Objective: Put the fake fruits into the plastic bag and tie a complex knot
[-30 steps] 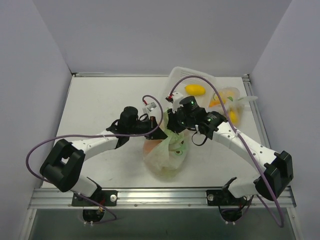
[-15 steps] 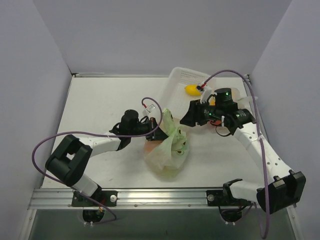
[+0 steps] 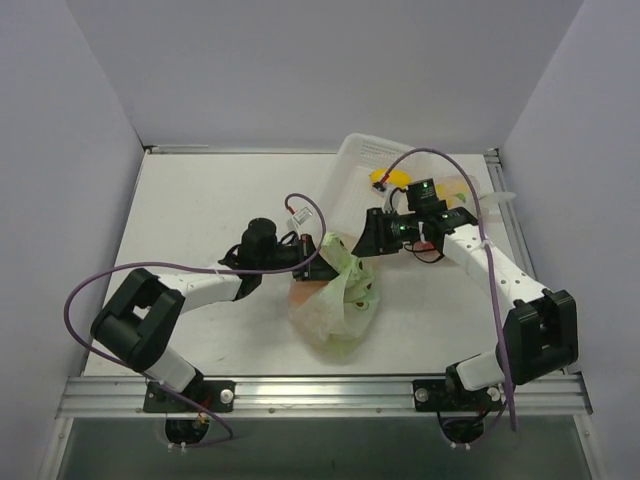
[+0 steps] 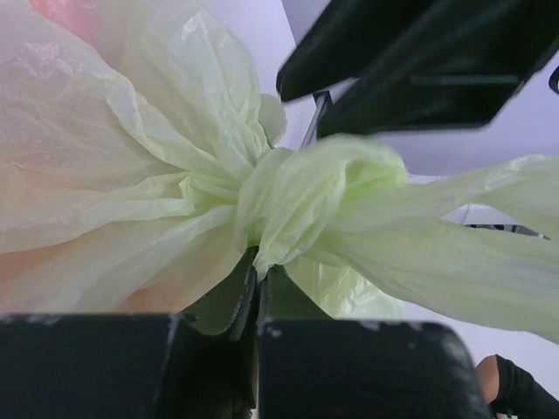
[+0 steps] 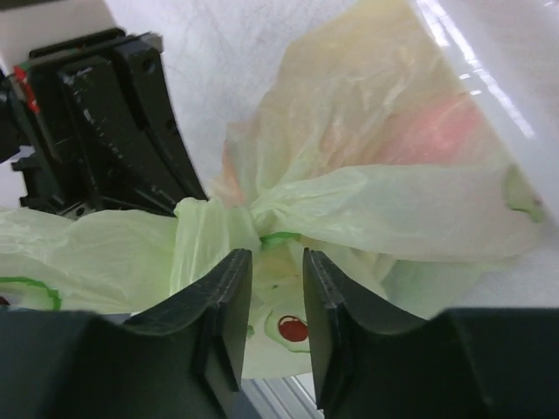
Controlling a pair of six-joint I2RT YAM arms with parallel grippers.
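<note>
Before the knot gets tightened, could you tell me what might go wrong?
The left gripper is shut on the plastic bag right beside the knot; a hard pull could tear the thin film.
The open right gripper might pinch the bag's body rather than a tail.
A yellow fruit lies in the basket, left out.

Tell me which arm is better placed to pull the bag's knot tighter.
Right. The right pincer stands open and looks empty right at the knot, while the left pincer is shut on the plastic bag beside the knot, anchoring it.
</note>
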